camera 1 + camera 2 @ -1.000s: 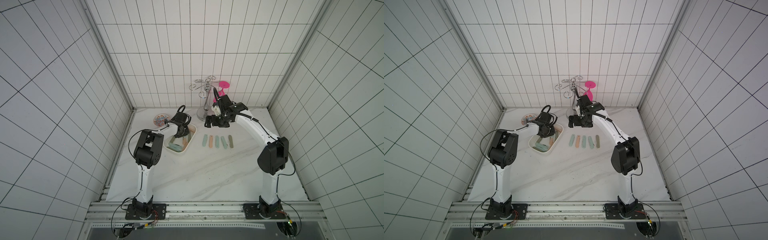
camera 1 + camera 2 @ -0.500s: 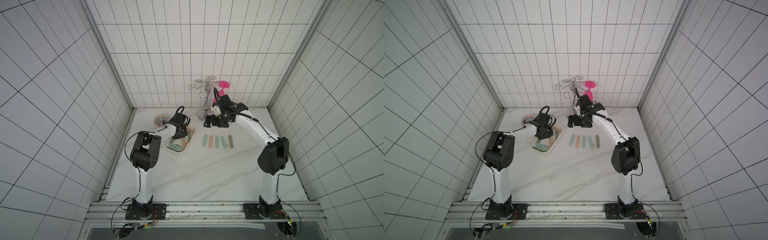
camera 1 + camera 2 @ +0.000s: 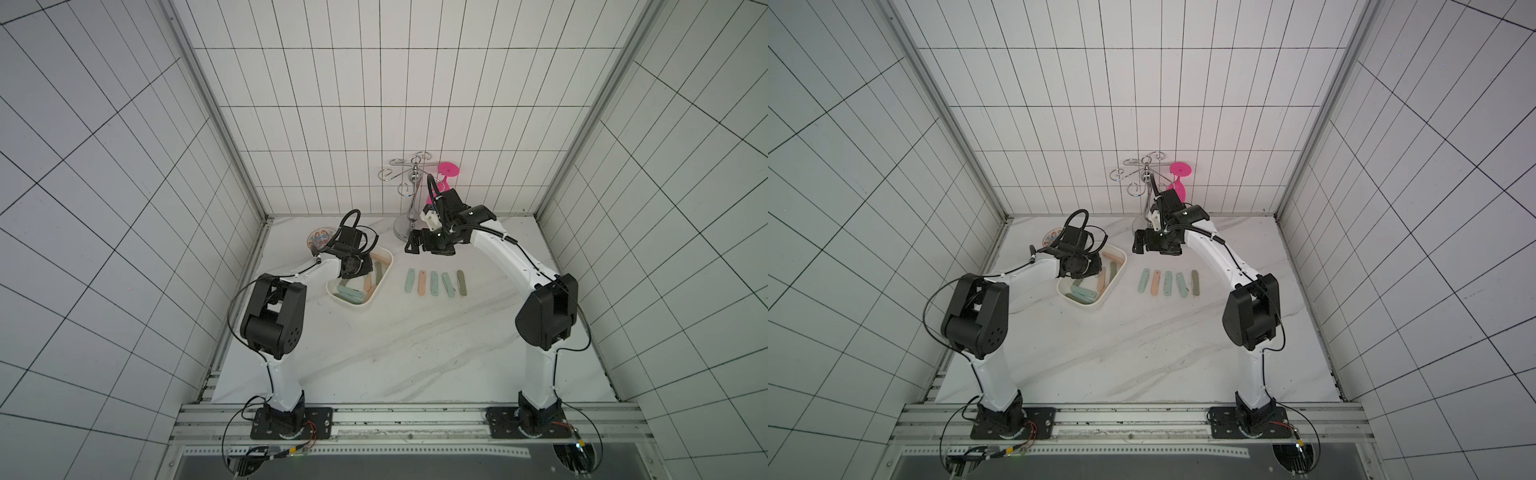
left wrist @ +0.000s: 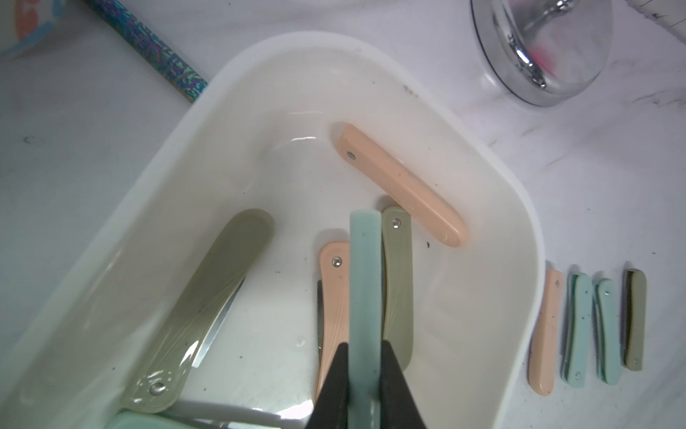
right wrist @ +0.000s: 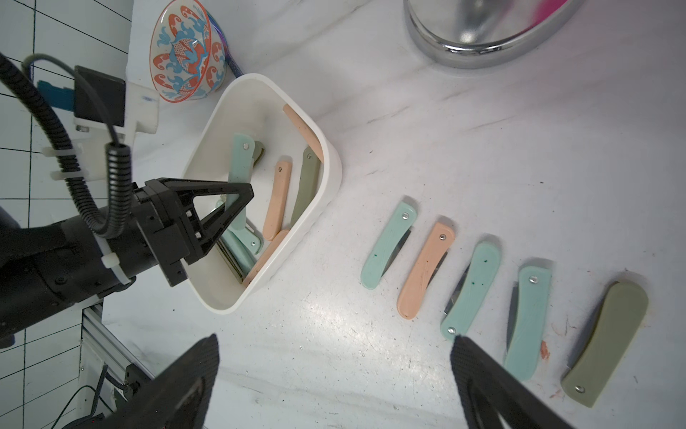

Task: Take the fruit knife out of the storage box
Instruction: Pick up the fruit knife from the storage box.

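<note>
The left jaws are pinched on a mint-green fruit knife [image 4: 365, 275] inside the storage box [image 4: 519, 208], apparently securing it before lifting it clear of its neighbours. The right jaws hang spread above the row of knives [image 5: 471, 286] on the bench [image 5: 371, 148], seemingly idle.

White tiled walls [image 3: 374, 83], marbled tabletop [image 3: 415, 353]

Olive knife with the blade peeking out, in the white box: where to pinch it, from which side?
I'd pinch the olive knife across its handle near the rounded end away from the rivet, coming straight down. The blade shows along one long edge nearer the rivet, and the storage box floor is bare beside it there.
</note>
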Controlling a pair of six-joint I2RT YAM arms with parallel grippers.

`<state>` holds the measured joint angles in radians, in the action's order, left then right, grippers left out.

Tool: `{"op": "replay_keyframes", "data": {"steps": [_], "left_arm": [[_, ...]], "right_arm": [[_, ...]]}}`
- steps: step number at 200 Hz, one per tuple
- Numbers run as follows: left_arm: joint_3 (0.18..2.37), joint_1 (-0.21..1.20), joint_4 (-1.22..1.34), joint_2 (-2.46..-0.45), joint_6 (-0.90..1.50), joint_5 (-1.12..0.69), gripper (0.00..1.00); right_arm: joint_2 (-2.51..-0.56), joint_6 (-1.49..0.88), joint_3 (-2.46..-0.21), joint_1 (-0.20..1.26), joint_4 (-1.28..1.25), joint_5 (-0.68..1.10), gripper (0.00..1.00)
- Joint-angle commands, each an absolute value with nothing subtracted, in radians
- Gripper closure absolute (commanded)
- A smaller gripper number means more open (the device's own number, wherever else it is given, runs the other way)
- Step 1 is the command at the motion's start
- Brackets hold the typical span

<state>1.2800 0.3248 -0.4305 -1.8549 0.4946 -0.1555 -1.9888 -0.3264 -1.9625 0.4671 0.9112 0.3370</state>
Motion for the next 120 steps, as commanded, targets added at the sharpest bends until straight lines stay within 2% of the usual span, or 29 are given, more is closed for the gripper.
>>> {"op": "replay_keyframes", "data": {"steps": [1,16,37,53,120], "left_arm": [[1.243,0.321,-0.337,-1.786,0.463,-0.273,0.89],[1.211,0.321,-0.309,-1.752,0.460,-0.327,0.89],[1.158,0.320,-0.254,-1.700,0.465,-0.410,0.91],[1.116,0.321,-0.211,-1.664,0.482,-0.478,0.93],[0.991,0.357,-0.037,-1.534,0.580,-0.586,0.97]], "right_arm": [[-1.993,-0.348,-1.938,0.471,0.895,0.386,0.01],[-1.996,-0.361,-1.931,0.471,0.875,0.417,0.09],[-1.996,-0.380,-1.921,0.474,0.844,0.455,0.26],[-1.997,-0.390,-1.920,0.478,0.828,0.470,0.34],[-2.038,-0.454,-1.931,0.492,0.758,0.586,0.29]]}}
